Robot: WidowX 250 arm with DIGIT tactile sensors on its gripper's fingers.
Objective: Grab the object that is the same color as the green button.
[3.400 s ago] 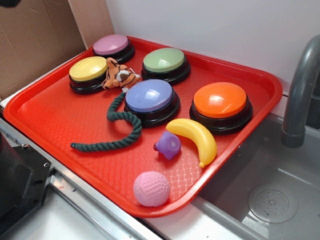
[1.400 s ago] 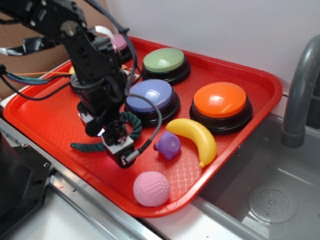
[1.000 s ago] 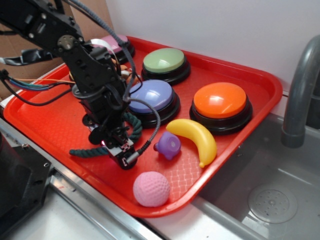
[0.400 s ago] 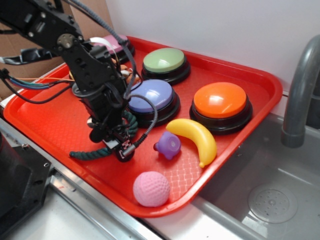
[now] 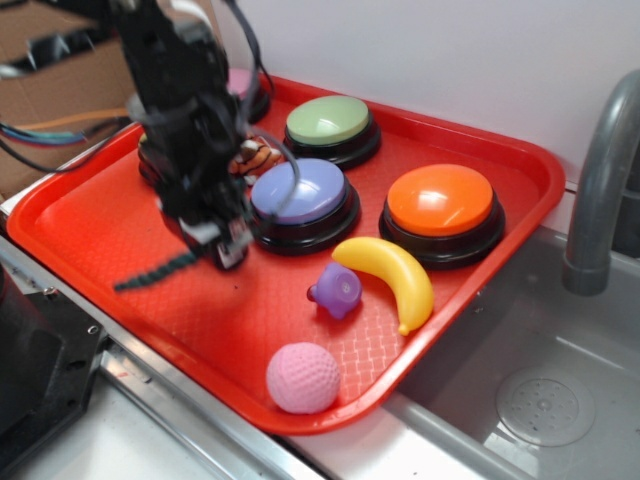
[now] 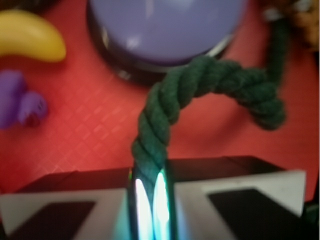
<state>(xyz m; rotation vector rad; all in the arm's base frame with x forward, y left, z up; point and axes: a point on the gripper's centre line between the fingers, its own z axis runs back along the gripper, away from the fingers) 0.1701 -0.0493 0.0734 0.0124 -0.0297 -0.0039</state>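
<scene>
The gripper (image 6: 150, 200) is clamped on the dark green rope (image 6: 200, 85), with the twisted strand running straight up out of the narrow slot between its 2 jaws in the wrist view. From the exterior view the gripper (image 5: 222, 240) sits above the red tray (image 5: 90, 225), and a blurred tail of rope (image 5: 155, 270) hangs out to one side, seemingly off the tray surface. So the grab itself looks done, with the lift apparently under way; what remains, at most, is carrying the rope clear.

Beyond the jaws the rope arches over in front of the lavender-blue button (image 6: 165, 25) and runs back toward the orange tiger plush (image 5: 255, 155). The pale green button (image 5: 330, 120) stands farther back on the tray, well apart from the gripper.
</scene>
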